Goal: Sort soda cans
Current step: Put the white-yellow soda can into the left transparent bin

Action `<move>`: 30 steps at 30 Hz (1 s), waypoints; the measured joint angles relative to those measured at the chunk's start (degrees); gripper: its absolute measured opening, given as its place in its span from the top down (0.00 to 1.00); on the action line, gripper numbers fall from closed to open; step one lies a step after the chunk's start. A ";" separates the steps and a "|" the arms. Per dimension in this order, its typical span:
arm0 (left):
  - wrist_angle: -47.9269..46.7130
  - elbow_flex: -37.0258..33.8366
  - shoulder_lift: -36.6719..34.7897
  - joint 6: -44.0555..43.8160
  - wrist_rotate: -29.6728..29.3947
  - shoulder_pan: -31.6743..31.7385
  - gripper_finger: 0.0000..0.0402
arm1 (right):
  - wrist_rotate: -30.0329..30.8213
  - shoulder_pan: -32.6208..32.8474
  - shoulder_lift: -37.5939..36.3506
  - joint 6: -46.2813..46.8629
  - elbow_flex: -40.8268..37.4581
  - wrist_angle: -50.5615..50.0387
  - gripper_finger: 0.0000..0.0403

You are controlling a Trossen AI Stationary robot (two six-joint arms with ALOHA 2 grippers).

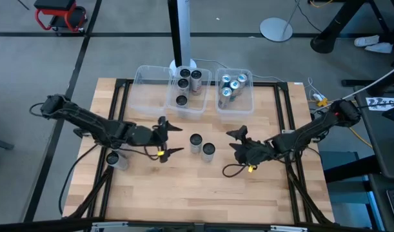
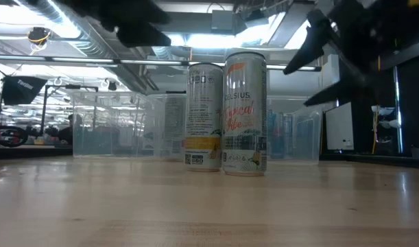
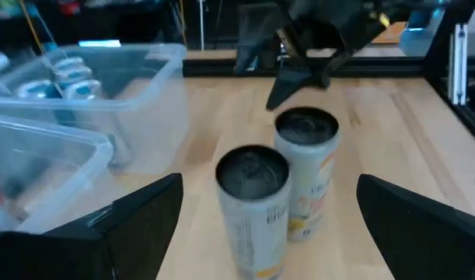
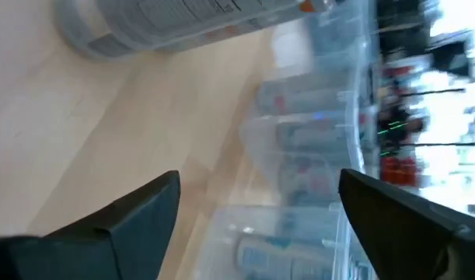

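High view shows two slim silver-grey metal soda cans with dark tops (image 1: 202, 145) standing upright and close together at the middle of the pale wooden table (image 1: 184, 193). The left gripper (image 1: 166, 136) sits at their nine o'clock, fingers spread wide and empty. The right gripper (image 1: 238, 145) waits at three o'clock, likewise spread and empty. At twelve o'clock, one clear plastic bin (image 1: 180, 108) holds dark-topped cans and another clear plastic bin (image 1: 234, 106) holds teal-topped ones. These cans probably handle stiff but dentable, smooth and slippery, so a grip across the mid-body seems best. Low view reads "CELSIUS" and partly "Tropical" on the nearer can (image 2: 245, 113).
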 joint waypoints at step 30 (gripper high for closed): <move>-35.83 32.72 25.57 0.75 14.79 8.70 0.07 | -1.12 4.42 1.15 -14.44 -16.32 33.31 0.14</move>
